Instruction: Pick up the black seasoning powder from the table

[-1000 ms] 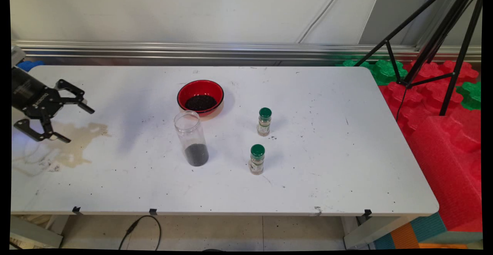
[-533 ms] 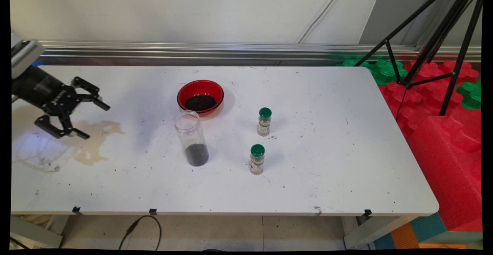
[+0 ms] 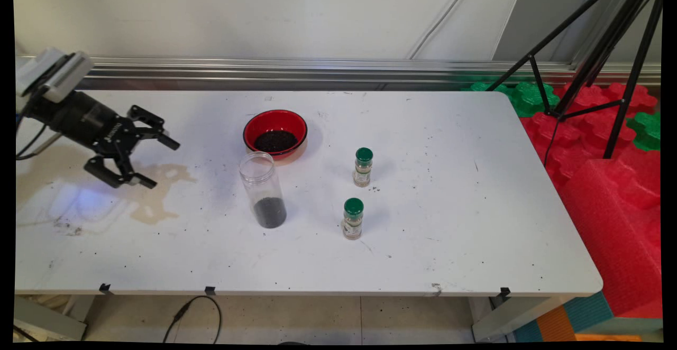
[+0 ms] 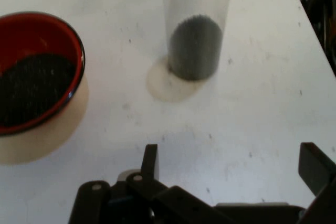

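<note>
Main view shows the end effector, fingers spread and empty, over the tabletop left of one clear jar, one red bowl and two green-capped bottles.

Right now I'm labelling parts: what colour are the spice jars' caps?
Green, on both spice jars; clearest in the main view.

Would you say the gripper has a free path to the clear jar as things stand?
Probably yes. The open gripper faces the clear jar across bare table; the red bowl sits off to one side, apart from the jar.
</note>
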`<action>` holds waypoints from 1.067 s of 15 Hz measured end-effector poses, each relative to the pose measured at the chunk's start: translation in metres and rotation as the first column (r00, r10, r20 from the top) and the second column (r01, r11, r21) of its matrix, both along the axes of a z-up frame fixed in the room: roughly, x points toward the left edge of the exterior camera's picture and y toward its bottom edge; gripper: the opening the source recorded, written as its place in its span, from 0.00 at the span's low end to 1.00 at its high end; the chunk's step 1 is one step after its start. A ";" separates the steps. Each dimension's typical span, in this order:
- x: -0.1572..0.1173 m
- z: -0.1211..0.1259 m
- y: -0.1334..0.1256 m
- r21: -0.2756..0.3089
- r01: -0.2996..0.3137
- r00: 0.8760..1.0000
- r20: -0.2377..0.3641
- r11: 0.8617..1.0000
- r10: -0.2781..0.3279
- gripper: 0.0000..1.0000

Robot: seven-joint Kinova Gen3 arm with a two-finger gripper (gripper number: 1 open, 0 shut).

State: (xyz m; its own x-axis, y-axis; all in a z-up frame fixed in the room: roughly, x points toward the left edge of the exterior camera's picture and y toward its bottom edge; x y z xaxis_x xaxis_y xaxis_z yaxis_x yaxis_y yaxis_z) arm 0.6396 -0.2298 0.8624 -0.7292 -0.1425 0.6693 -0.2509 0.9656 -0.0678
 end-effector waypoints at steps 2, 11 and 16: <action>-0.007 -0.005 -0.005 0.001 -0.008 1.000 -0.026 1.000 0.008 1.00; -0.039 -0.039 -0.029 0.004 -0.030 0.988 -0.150 1.000 0.031 1.00; -0.054 -0.060 -0.038 -0.002 -0.028 0.979 -0.203 1.000 0.027 1.00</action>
